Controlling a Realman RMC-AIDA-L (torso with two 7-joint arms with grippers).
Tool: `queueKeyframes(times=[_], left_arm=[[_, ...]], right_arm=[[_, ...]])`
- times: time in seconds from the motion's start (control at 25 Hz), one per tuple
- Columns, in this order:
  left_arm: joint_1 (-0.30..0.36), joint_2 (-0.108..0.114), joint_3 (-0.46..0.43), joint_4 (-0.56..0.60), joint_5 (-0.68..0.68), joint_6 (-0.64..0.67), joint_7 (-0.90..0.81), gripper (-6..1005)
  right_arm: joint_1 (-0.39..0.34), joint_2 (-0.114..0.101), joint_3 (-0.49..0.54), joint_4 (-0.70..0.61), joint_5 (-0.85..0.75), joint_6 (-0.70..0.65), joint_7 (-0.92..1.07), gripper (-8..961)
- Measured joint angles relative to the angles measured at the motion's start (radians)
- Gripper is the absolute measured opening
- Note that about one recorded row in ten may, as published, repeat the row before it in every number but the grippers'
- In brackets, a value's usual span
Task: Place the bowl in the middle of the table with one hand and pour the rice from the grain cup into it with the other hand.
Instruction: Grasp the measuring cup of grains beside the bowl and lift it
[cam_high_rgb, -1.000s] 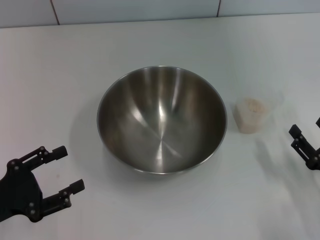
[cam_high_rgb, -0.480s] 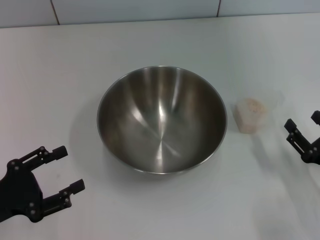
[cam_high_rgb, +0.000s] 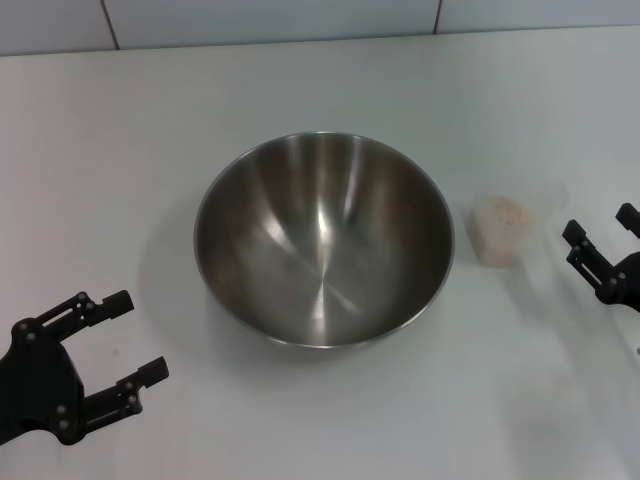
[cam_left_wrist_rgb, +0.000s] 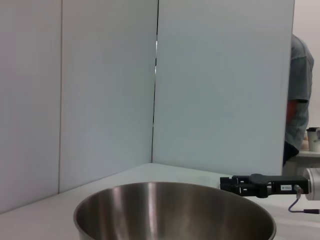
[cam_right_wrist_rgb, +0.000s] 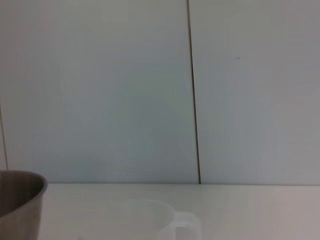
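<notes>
Risking a knocked-over small clear plastic grain cup (cam_high_rgb: 505, 231) of pale rice (cam_high_rgb: 503, 212): right gripper (cam_high_rgb: 597, 246), fingers apart, near it; large stainless-steel bowl (cam_high_rgb: 323, 238) close alongside; left gripper (cam_high_rgb: 127, 339) wide, idle above white tabletop (cam_high_rgb: 320, 90).

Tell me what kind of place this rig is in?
Probably a lab test cell, not a kitchen: a bare white table with only a steel bowl and a grain cup, plain white partition panels, and a bystander behind them.

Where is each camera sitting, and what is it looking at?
Head view: high up, looking down at the bowl, the grain cup and both open pincers, left pincer, right pincer.
Left wrist view: low, facing across the bowl toward the right pincer.
Right wrist view: low, facing the cup; no pincer shows.
All three share the bowl.
</notes>
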Motion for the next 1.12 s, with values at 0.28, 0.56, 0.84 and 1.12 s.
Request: queueKeyframes(times=[0.28,0.56,0.84,1.12], left_arm=[[0.001,0.000,-0.009,0.000,0.000,0.004,0.000,771],[0.001,-0.001,-0.011,0.000,0.000,0.005,0.000,771],[0.000,-0.003,-0.018,0.000,-0.002,0.005,0.000,771],[-0.004,-0.003,-0.024,0.000,-0.003,0.005,0.000,771]], right_arm=[[0.030,0.000,0.000,-0.006,0.002,0.035,0.000,704],[0.062,0.000,0.003,-0.009,0.003,0.082,0.001,703],[0.086,0.000,0.003,-0.011,0.004,0.094,0.002,703],[0.111,0.000,0.003,-0.011,0.004,0.117,0.002,703]])
